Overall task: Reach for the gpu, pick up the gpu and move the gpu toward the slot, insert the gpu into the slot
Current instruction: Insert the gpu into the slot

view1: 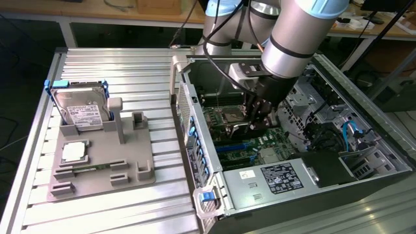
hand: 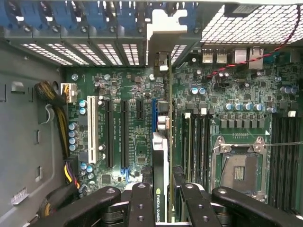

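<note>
Now black-fingered hand [hand: 161, 196] is closed on thin dark gpu card [hand: 161, 153], held edge-down, likely to line up with long narrow blue slot [hand: 154, 112] alongside.

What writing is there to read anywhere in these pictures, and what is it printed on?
"NVIDIA QUADRO": lengthwise on the edge of the thin dark graphics card held between the black fingers.
White label on the boxy silver hard drive: too small to read.
Black label on the silver power supply box: too small.
White print on the green motherboard: too small.
</note>
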Robot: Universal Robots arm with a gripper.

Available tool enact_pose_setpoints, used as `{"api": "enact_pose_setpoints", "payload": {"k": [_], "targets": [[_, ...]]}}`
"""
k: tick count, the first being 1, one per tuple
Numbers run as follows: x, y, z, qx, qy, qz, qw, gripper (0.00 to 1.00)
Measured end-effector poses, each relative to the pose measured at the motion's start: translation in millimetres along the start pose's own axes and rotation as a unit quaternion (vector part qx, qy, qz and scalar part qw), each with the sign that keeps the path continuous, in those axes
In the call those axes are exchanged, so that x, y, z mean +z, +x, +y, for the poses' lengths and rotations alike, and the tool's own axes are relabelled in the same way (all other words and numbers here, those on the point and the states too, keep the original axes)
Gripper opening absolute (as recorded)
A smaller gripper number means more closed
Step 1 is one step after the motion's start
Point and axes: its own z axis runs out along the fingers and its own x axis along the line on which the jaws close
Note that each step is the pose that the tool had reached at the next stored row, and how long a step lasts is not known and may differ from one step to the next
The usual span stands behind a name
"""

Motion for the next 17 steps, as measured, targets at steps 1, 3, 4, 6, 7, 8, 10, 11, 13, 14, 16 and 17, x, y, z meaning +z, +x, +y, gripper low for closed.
{"api": "enact_pose_setpoints", "payload": {"k": [1, 3, 4, 6, 7, 8, 10, 11, 13, 14, 16, 17], "targets": [[0.2, 0.0, 0.0, 0.006, 0.0001, 0.0000, 1.0000, 0.27], [0.7, 0.0, 0.0, 0.018, 0.0003, -0.0001, 0.9998, 0.27], [0.7, 0.0, 0.0, 0.021, 0.0004, -0.0001, 0.9998, 0.27], [0.8, 0.0, 0.4, 0.022, 0.0004, -0.0002, 0.9998, 0.27], [1.0, 0.0, 1.1, 0.022, 0.0004, -0.0002, 0.9998, 0.27], [1.0, 0.0, 1.4, 0.022, 0.0005, -0.0002, 0.9998, 0.27], [1.3, 0.1, 2.0, 0.022, 0.0004, -0.0002, 0.9998, 0.27], [1.7, 0.4, 2.1, 0.021, 0.0004, -0.0002, 0.9998, 0.27], [3.8, 1.2, 2.1, 0.022, 0.0004, -0.0002, 0.9998, 0.27], [5.2, 1.6, 2.1, 0.022, 0.0004, -0.0003, 0.9998, 0.27], [7.7, 2.0, 2.0, 0.022, 0.0004, -0.0002, 0.9998, 0.27], [8.0, 2.0, 2.0, 0.022, 0.0004, -0.0001, 0.9998, 0.27]]}}
